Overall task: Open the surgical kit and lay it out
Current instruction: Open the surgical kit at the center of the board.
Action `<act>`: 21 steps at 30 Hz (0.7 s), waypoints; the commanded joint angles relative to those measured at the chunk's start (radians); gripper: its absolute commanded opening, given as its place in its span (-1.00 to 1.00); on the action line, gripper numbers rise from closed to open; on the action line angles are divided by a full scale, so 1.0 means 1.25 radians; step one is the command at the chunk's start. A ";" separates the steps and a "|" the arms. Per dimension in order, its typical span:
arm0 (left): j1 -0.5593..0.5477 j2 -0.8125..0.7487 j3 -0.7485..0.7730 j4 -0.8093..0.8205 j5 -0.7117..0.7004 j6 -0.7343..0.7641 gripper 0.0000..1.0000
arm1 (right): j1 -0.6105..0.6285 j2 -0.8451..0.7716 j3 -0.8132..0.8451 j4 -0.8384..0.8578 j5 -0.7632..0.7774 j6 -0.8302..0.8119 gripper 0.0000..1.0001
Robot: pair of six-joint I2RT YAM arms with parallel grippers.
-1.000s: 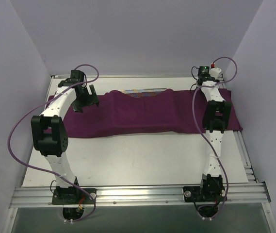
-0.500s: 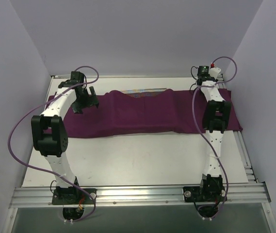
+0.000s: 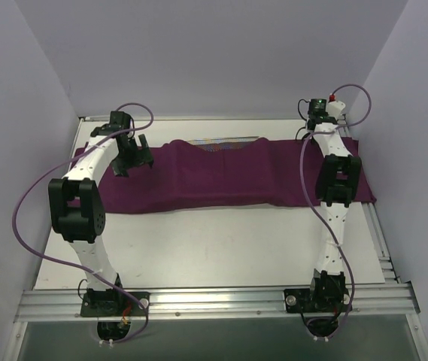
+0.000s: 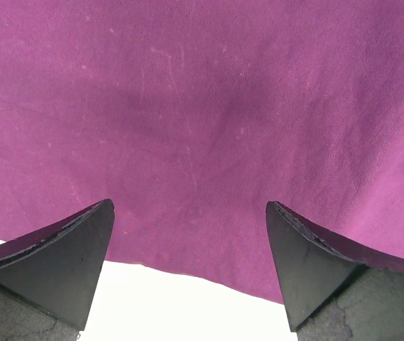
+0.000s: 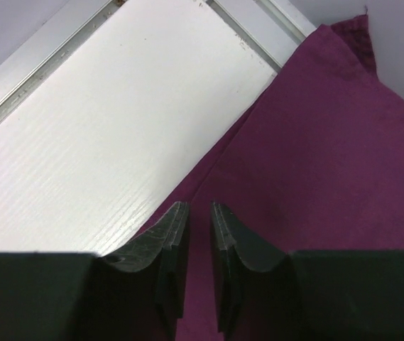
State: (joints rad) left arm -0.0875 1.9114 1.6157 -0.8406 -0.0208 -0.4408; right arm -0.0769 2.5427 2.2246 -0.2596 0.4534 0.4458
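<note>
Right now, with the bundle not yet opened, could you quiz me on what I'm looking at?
1. True or false: the left claw stands wide open above the purple cloth.
2. Which claw has its fingers almost together at the cloth's edge? A) left claw B) right claw
3. Short answer: can any metal instruments be seen?
Key: 1 true. 2 B. 3 No, none shows; the cloth covers the bundle.

The cloth wrap [image 3: 229,177] lies across the table's [image 3: 214,248] far half, the tray [image 3: 225,141] at its back edge
</note>
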 commanded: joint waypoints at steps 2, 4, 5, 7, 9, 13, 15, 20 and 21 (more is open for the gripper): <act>0.009 -0.043 0.003 0.025 -0.001 0.010 0.94 | 0.005 -0.055 -0.017 0.006 -0.020 0.005 -0.42; 0.010 -0.045 -0.002 0.026 -0.001 0.011 0.94 | 0.004 -0.051 -0.015 0.016 -0.039 0.008 -0.27; 0.010 -0.045 -0.004 0.028 -0.001 0.011 0.94 | 0.005 -0.044 -0.009 0.020 -0.045 0.010 -0.22; 0.009 -0.047 -0.010 0.029 0.002 0.011 0.94 | 0.006 -0.030 0.003 0.014 -0.053 0.012 -0.21; 0.011 -0.049 -0.013 0.029 0.002 0.013 0.94 | 0.010 -0.012 0.022 0.000 -0.053 0.010 -0.20; 0.015 -0.052 -0.014 0.029 0.001 0.014 0.94 | 0.010 -0.011 0.010 -0.002 -0.042 0.021 -0.35; 0.017 -0.050 -0.014 0.029 0.002 0.014 0.94 | 0.010 -0.015 0.000 0.002 -0.041 0.024 -0.38; 0.017 -0.049 -0.013 0.032 0.007 0.015 0.94 | 0.009 -0.011 -0.008 -0.005 -0.042 0.029 -0.35; 0.018 -0.048 -0.013 0.032 0.006 0.014 0.94 | 0.009 -0.009 -0.008 -0.005 -0.042 0.029 -0.35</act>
State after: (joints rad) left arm -0.0723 1.8961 1.6001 -0.8337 -0.0204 -0.4339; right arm -0.0704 2.5412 2.2101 -0.2508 0.3843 0.4679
